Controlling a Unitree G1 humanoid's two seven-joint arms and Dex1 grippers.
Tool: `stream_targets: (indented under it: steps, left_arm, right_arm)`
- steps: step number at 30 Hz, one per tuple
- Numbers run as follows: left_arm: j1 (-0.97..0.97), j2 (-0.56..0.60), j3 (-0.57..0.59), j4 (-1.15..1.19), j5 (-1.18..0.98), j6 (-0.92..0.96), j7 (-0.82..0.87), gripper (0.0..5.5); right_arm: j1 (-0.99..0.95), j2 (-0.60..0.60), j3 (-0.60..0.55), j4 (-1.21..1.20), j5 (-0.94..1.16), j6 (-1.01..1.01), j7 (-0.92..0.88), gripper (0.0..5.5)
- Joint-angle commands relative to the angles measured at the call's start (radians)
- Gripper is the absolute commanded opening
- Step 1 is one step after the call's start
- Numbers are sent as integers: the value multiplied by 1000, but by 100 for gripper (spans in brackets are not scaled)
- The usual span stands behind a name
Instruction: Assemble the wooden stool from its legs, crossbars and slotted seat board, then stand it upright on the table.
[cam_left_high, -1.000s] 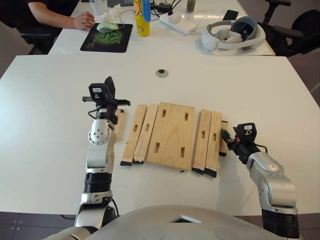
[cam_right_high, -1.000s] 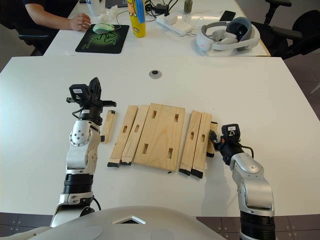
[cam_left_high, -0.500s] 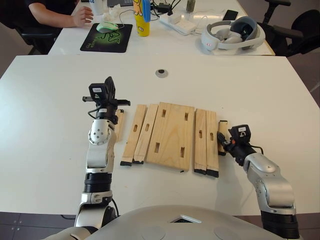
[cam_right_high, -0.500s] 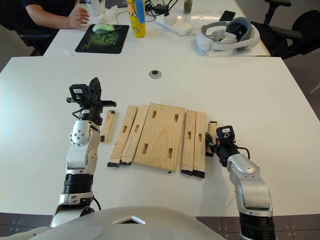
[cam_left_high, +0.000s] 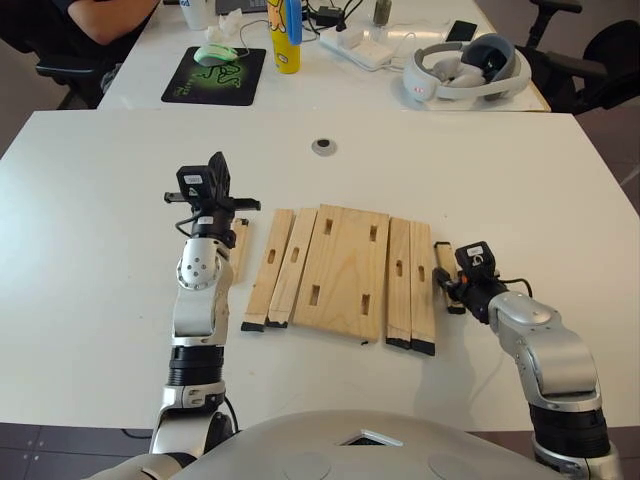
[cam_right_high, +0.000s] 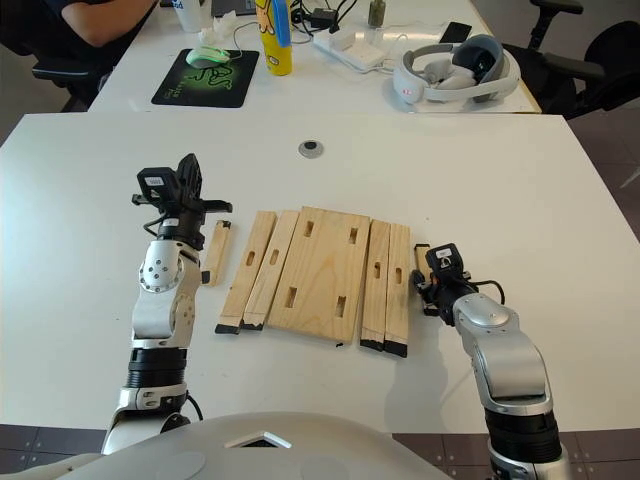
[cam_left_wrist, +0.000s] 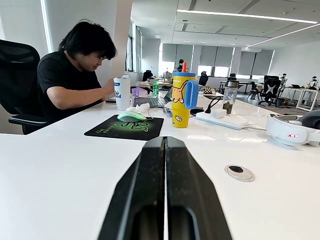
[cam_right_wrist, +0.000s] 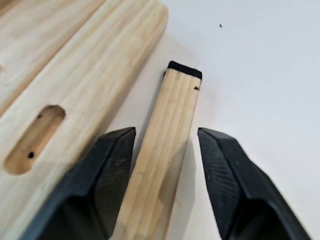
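The slotted seat board (cam_left_high: 343, 270) lies flat mid-table. Two legs (cam_left_high: 281, 264) lie side by side along its left edge, and two more legs (cam_left_high: 412, 283) along its right edge. A short crossbar (cam_left_high: 240, 248) rests left of the left legs, and a second crossbar (cam_right_wrist: 167, 150) right of the right legs. My right gripper (cam_left_high: 447, 284) is low on the table, open, its fingers (cam_right_wrist: 112, 165) straddling that right crossbar with a gap on each side. My left gripper (cam_left_high: 217, 166) is shut on nothing, raised above the left crossbar and pointing across the table.
A round cable grommet (cam_left_high: 323, 147) sits in the table behind the parts. The far desk holds a mouse pad (cam_left_high: 214, 75), a yellow bottle (cam_left_high: 285, 35) and a headset (cam_left_high: 466, 68). Bare tabletop lies to both sides and in front.
The two right legs have been squared up against the seat board. My right gripper has moved slightly left over the right crossbar and now straddles it. The left arm has not moved.
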Motion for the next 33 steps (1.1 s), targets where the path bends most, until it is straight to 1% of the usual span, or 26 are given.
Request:
stream_targets:
  steps: [1, 4, 8, 10, 11, 12, 14, 17, 20, 22, 24, 25, 27, 28, 33]
  left_arm:
    - [-15, -1, 5, 6, 0, 6, 2, 0]
    - [-25, 3, 13, 12, -2, 4, 0, 0]
    - [-48, 6, 15, 23, -7, 10, -9, 0]
    - [-60, -3, 24, 18, -59, 31, -39, 0]
    - [-72, -1, 22, 15, -88, 50, -69, 20]
    - [-80, 2, 20, 12, -108, 63, -89, 26]
    - [-98, 8, 28, -31, -202, 122, -149, 55]
    - [-154, 33, 34, -65, -299, 213, -219, 102]
    - [-238, 74, 55, -98, -416, 340, -278, 139]
    - [-293, 96, 73, -103, -507, 446, -303, 168]
    - [-353, 102, 110, -89, -640, 571, -317, 199]
    - [-366, 103, 121, -86, -673, 603, -317, 217]
    - [-409, 97, 161, -64, -819, 718, -321, 246]
    - [-430, 98, 168, -48, -862, 761, -326, 249]
    - [-474, 126, 159, -4, -917, 869, -320, 327]
  right_arm:
    - [29, 41, -35, 59, 26, 85, -2, 191]
    - [32, 93, -74, 81, 63, 120, 0, 139]
    - [37, 151, -126, 95, 97, 140, -4, 133]
    - [13, 158, -141, 104, 99, 97, -8, 133]
    - [-20, 152, -147, 113, 84, 13, -13, 133]
    - [-43, 147, -150, 120, 72, -47, -17, 133]
    - [-156, 168, -195, 143, 86, -238, -13, 133]
    - [-232, 203, -253, 126, 129, -370, -26, 133]
    - [-293, 193, -203, 136, 119, -463, 1, 133]
    - [-316, 213, -160, 145, 158, -449, 29, 133]
    - [-323, 230, -94, 127, 210, -486, 110, 133]
    - [-323, 231, -79, 122, 221, -501, 131, 133]
    - [-319, 231, -35, 119, 214, -546, 158, 133]
    - [-314, 243, -24, 118, 223, -570, 169, 133]
    - [-299, 258, -2, 127, 220, -644, 176, 133]
